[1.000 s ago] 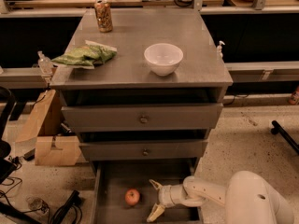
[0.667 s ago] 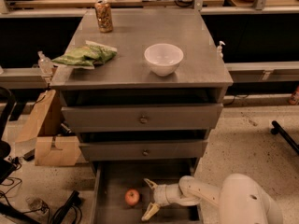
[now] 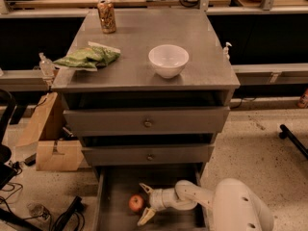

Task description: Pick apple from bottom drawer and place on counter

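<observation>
1. Since one second ago, the gripper (image 3: 142, 204) has come to the left inside the bottom drawer (image 3: 111, 189), closer to the apple (image 3: 135, 203). The apple itself has not moved.
2. On the far left, a brown cardboard box (image 3: 57, 153) stands on the floor beside the cabinet.
3. On the left part of the counter (image 3: 144, 37) lies a green bag (image 3: 87, 57). Behind it, near the back edge, a drink can (image 3: 107, 16) stands upright.
4. The bottom drawer is pulled out, under the two upper drawers (image 3: 144, 121).
5. The apple lies on the floor of this drawer, a little left of the middle and apart from the left wall.
6. The gripper is just beside the apple, on its right side. Its fingers (image 3: 146, 188) are spread wide, one toward the back of the drawer and one toward the front, and the apple sits at the opening between the tips. It holds nothing. Whether a finger touches the apple, I cannot tell.
7. A white bowl (image 3: 168, 60) stands upright on the counter, a little right of the middle and near the front edge.
8. The white arm (image 3: 192, 196) reaches into the drawer from the lower right.
</observation>
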`<state>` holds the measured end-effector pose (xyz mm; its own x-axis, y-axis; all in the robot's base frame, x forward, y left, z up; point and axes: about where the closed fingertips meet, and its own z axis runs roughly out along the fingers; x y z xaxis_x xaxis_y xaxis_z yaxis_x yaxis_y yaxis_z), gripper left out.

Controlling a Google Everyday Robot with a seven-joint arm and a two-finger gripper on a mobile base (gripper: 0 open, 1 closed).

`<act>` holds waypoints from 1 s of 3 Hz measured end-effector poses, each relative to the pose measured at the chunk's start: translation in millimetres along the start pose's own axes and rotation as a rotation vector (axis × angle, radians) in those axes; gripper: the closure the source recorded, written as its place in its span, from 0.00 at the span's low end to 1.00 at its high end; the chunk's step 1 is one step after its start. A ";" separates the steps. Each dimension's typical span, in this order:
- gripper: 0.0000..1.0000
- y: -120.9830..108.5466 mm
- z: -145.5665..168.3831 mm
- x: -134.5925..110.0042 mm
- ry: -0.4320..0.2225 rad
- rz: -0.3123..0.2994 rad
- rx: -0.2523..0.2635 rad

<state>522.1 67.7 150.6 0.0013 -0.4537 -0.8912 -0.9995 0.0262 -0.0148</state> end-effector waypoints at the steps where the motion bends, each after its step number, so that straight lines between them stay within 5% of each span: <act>1: 0.17 -5.6 16.3 7.4 0.021 0.001 0.001; 3: 0.64 -18.8 45.2 21.3 0.078 0.014 -0.008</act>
<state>542.3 97.8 111.3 -0.0151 -0.5213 -0.8533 -0.9997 0.0263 0.0016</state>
